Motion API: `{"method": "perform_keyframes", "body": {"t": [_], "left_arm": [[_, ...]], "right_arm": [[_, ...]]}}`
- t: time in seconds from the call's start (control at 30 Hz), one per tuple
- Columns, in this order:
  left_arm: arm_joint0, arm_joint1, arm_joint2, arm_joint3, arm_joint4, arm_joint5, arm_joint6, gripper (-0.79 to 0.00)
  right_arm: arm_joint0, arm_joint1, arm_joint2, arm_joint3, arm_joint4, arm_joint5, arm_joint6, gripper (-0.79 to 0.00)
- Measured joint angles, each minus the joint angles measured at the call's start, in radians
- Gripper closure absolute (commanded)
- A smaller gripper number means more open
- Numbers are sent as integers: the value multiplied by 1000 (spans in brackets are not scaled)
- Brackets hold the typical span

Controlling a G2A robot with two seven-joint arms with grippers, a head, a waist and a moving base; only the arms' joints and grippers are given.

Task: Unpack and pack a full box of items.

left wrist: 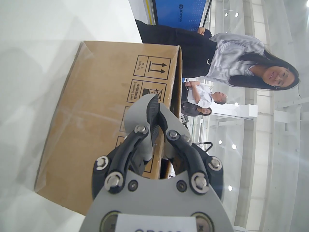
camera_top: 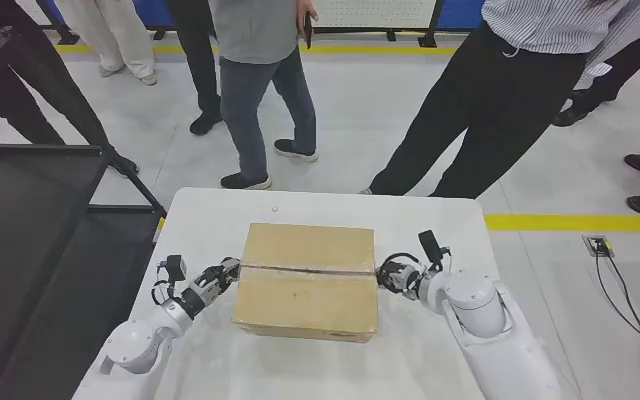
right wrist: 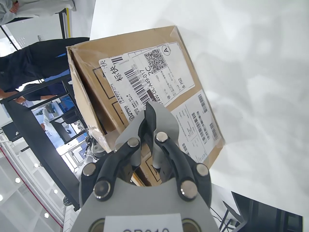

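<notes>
A closed cardboard box sits in the middle of the white table, its top flaps meeting in a seam that runs from side to side. My left gripper is at the seam's left end, shut. In the left wrist view the left gripper has its tips against the printed end of the box, close to the upper edge. My right gripper is at the opposite end, also shut. From the right wrist, the right gripper touches the labelled end of the box. Whether either pinches a flap is unclear.
A black frame stand borders the table on the left. Several people stand on the floor beyond the far edge. Bare table surface lies behind the box and along the near edge between the arms.
</notes>
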Motion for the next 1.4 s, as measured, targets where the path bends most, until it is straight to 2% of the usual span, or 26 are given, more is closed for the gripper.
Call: {"method": "perform_keyframes", "body": {"t": [0.2, 0.37, 0.5, 0.7, 0.73, 0.77, 0.8, 0.87, 0.97, 1.0, 1.13, 1.23, 1.33, 1.4], "left_arm": [[-6, -2, 4, 14, 3, 1, -2, 0], [-10, -1, -12, 31, -2, -3, 3, 0], [-6, 3, -44, 27, -19, -15, 12, 0], [19, 13, -116, -25, -49, -37, 11, 0], [29, 15, -133, -42, -56, -44, 0, -194], [37, 18, -145, -55, -60, -50, -9, -579], [47, 20, -158, -69, -63, -56, -19, -785], [72, 24, -186, -102, -73, -66, -37, -785], [110, 30, -222, -148, -90, -79, -70, -785], [117, 31, -227, -157, -91, -81, -78, -277], [119, 31, -228, -159, -91, -82, -78, -520], [119, 31, -228, -158, -91, -82, -78, -647], [119, 31, -228, -158, -91, -82, -78, -741], [119, 31, -228, -158, -91, -82, -78, -769]], "right_arm": [[35, 2, -12, 60, 11, 4, 25, 0], [35, 3, 19, 69, 41, 33, -38, 0], [0, 5, 60, 12, 62, 49, -119, 0], [-93, 13, 139, -131, 92, 4, -214, 0], [-113, 15, 155, -156, 99, -15, -229, 0], [-128, 16, 166, -173, 104, -31, -239, 0], [-142, 17, 178, -188, 111, -47, -250, -15], [-173, 18, 201, -218, 135, -87, -274, -785], [-196, 17, 210, -234, 158, -120, -288, -785], [-195, 17, 210, -234, 158, -120, -288, -103], [-194, 17, 209, -233, 156, -118, -287, -378], [-194, 17, 209, -233, 156, -118, -287, -546], [-194, 17, 209, -233, 156, -118, -287, -670], [-194, 17, 209, -233, 156, -118, -287, -726]]}}
